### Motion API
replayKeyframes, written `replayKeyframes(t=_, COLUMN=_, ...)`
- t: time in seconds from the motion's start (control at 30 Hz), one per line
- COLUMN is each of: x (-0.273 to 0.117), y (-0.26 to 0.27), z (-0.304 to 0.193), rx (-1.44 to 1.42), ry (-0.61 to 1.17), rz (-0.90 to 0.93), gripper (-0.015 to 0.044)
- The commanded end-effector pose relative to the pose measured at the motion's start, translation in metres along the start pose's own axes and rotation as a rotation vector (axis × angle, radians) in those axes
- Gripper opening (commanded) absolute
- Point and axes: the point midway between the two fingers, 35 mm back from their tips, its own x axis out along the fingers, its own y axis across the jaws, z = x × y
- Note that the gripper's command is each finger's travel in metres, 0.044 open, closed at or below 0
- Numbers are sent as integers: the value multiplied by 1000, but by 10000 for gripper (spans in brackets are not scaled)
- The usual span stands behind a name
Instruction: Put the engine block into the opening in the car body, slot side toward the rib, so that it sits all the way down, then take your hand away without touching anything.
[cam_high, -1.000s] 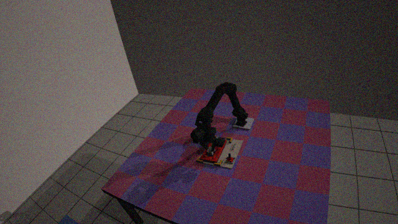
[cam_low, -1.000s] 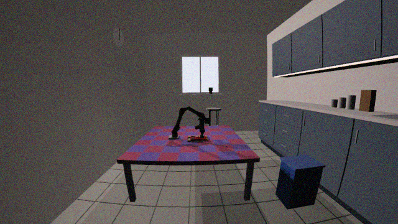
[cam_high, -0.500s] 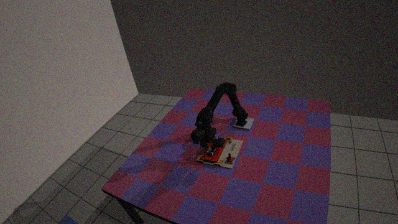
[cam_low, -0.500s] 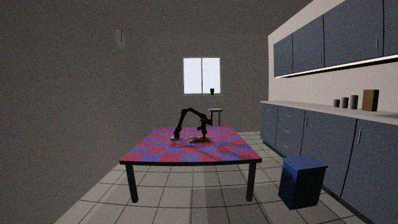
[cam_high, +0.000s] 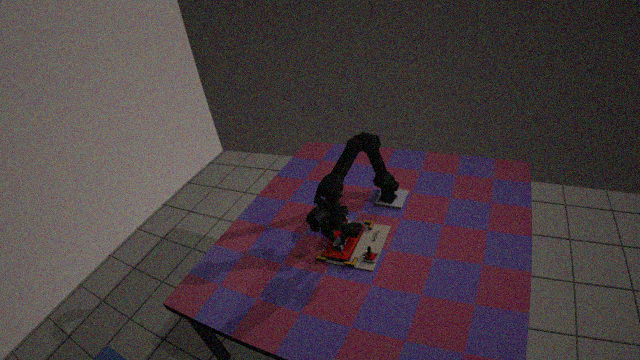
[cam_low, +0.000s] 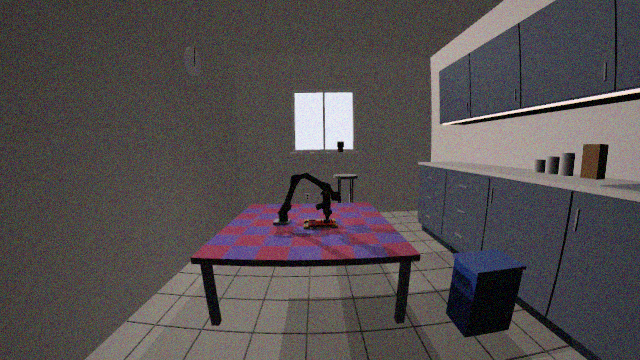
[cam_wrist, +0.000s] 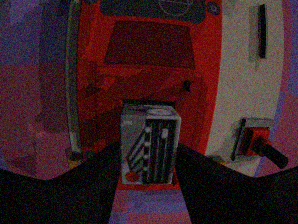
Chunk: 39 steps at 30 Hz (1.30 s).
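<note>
The engine block (cam_wrist: 150, 150) (cam_high: 339, 243) is a grey box with dark stripes and a red dot on its top. My gripper (cam_wrist: 147, 149) is shut on it, one black finger at each side. The block is over the front end of the red car body (cam_wrist: 95, 117) (cam_high: 353, 245) (cam_low: 314, 224). A dark edge of the opening (cam_wrist: 145, 103) shows just behind the block; the block hides the rest. A narrow red strip of the body shows below the block. How deep the block sits, the rib and the slot side cannot be told.
The car body lies on a pale board (cam_wrist: 235, 75) (cam_high: 376, 244). On the board, right of the body in the wrist view, are a red part with a black peg (cam_wrist: 257, 142) and a black bar (cam_wrist: 262, 32). Yellow pieces (cam_wrist: 74, 163) are at the body's sides.
</note>
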Motion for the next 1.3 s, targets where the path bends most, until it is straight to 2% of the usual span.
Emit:
replayKeyframes(t=0.0, x=3, y=-1, z=0, rx=2, ry=-2, rz=-4, gripper=159)
replayKeyframes(t=0.23, x=4, y=-1, z=0, rx=4, ry=-2, rz=-4, gripper=159)
replayKeyframes(t=0.6, x=2, y=0, z=0, rx=0, ry=0, rz=0, gripper=440)
replayKeyframes(t=1.27, x=-10, y=0, z=0, rx=5, ry=-2, rz=-4, gripper=440)
